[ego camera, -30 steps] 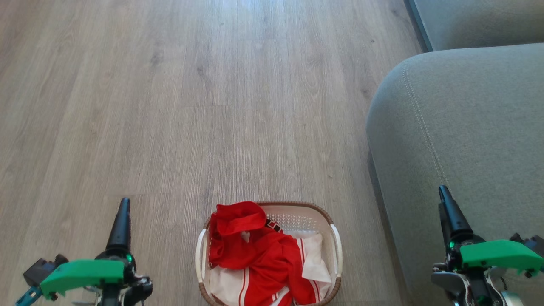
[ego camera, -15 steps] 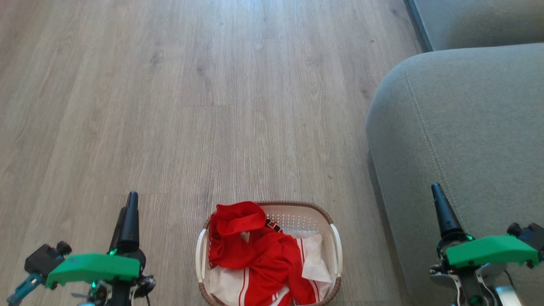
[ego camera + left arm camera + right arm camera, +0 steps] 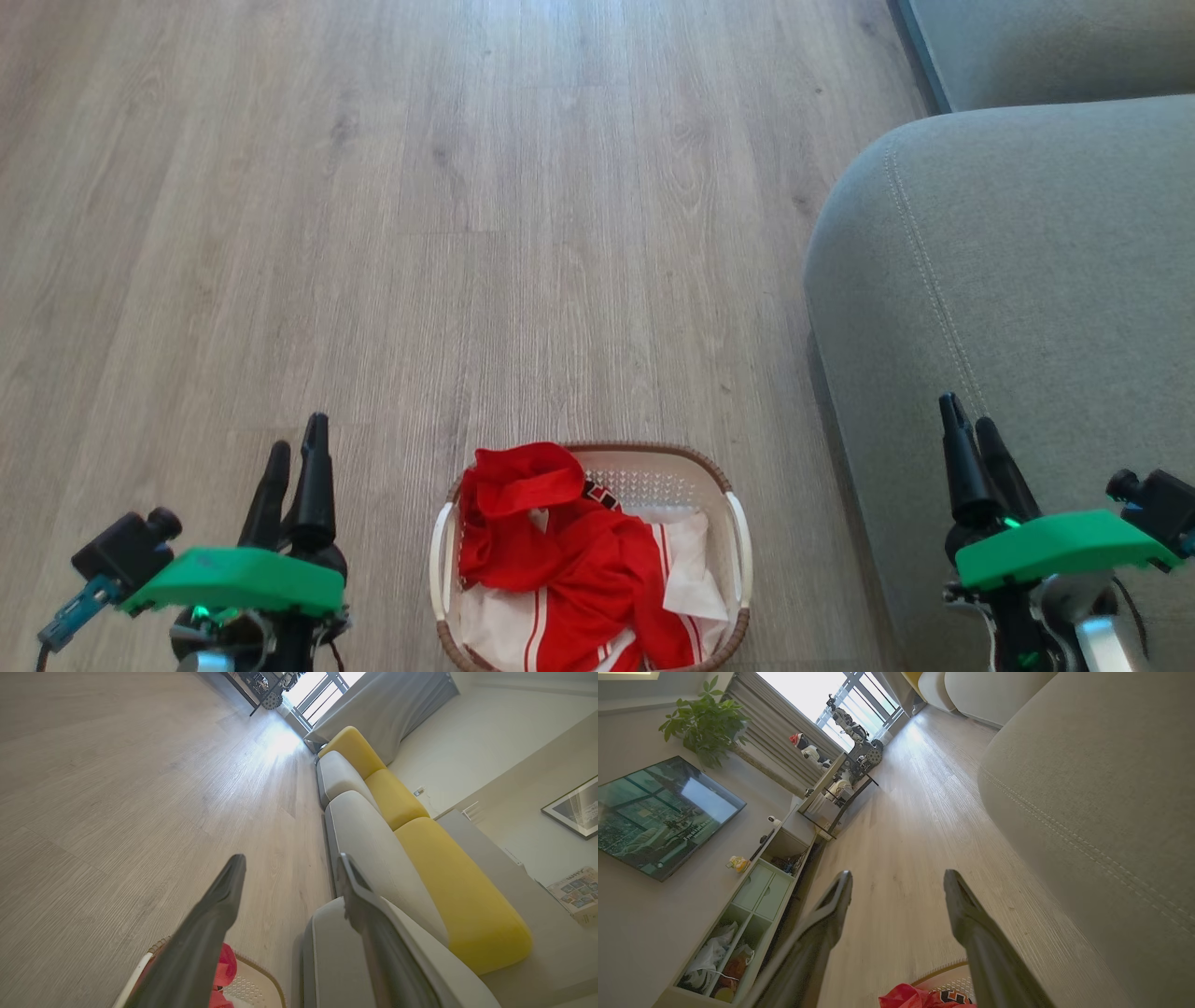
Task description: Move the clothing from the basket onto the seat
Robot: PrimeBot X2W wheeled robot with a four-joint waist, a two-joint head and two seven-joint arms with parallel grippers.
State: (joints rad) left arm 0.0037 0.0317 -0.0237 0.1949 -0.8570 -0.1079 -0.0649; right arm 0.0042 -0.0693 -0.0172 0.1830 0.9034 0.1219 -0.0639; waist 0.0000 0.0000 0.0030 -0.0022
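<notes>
- Left hand [image 3: 299,437] and right hand [image 3: 966,413], head view: both released and empty, flanking the small oval white perforated plastic basket [image 3: 691,459] with a brown woven rim. The bright red, white-striped sports clothing [image 3: 560,546] lies heaped inside it.
- Left wrist view: fingers spread wide over the floor beside the basket, probably readied to reach in.
- Right wrist view: fingers equally parted beside the large grey-green upholstered fabric seat [image 3: 1087,765], which stands close for a short carry.

Left gripper [image 3: 299,434], lower left of head view, two dark fingers [image 3: 316,485] pointing up, jaws spread wide, nothing held; right gripper [image 3: 966,413], lower right, fingers likewise up, jaws spread wide, nothing held; the two well apart.
</notes>
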